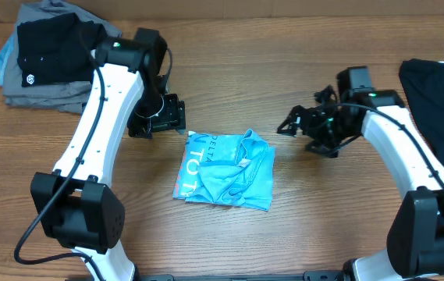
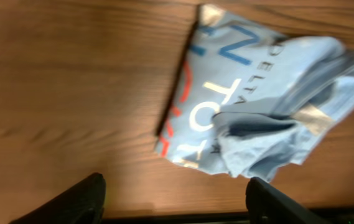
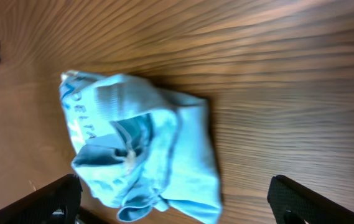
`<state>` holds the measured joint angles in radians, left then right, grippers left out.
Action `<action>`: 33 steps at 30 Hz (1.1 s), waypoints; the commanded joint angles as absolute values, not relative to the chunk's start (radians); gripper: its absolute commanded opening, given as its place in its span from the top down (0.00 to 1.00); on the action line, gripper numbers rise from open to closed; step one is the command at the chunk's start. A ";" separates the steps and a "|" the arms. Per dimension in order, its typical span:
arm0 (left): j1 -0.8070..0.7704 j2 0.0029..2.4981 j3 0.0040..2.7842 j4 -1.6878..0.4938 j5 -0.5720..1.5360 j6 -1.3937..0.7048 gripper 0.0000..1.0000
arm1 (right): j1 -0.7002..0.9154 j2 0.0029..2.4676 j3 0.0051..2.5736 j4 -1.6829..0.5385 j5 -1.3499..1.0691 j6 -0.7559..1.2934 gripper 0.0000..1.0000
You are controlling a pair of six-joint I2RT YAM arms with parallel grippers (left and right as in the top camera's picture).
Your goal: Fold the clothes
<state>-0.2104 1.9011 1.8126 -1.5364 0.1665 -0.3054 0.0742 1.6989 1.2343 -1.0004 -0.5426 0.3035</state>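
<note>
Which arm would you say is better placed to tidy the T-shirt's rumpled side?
Probably right: the open right gripper faces the T-shirt's rumpled side; the left gripper sits by its flat printed edge.

There is one light blue T-shirt [image 1: 225, 169] on one wooden surface [image 1: 284, 234]. There are two tools: the left tool [image 1: 171, 117] and the right tool [image 1: 293, 123]. One black shirt [image 1: 50, 51] lies on grey garments [image 1: 42, 95], whose number I cannot tell. One more black cloth [image 1: 440, 90] is at the edge.

lt blue tee [image 1: 225, 170], folded, rumpled, on table [image 1: 300, 242]
</note>
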 commanded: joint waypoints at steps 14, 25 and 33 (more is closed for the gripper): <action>-0.313 1.878 1.364 -1.213 0.537 -0.155 0.20 | 0.135 1.698 1.264 -0.977 -0.559 0.341 0.00; -0.367 1.878 1.299 -1.081 0.542 -0.287 0.21 | 0.136 1.698 1.264 -0.982 -0.559 0.340 0.00; -0.374 1.878 1.280 -1.014 0.537 -0.292 0.57 | 0.135 1.698 1.264 -1.006 -0.505 0.340 0.00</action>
<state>-0.3668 1.8969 1.2850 -1.0267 0.5240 -0.2844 0.1379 1.6993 1.2381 -1.0035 -0.5343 0.3397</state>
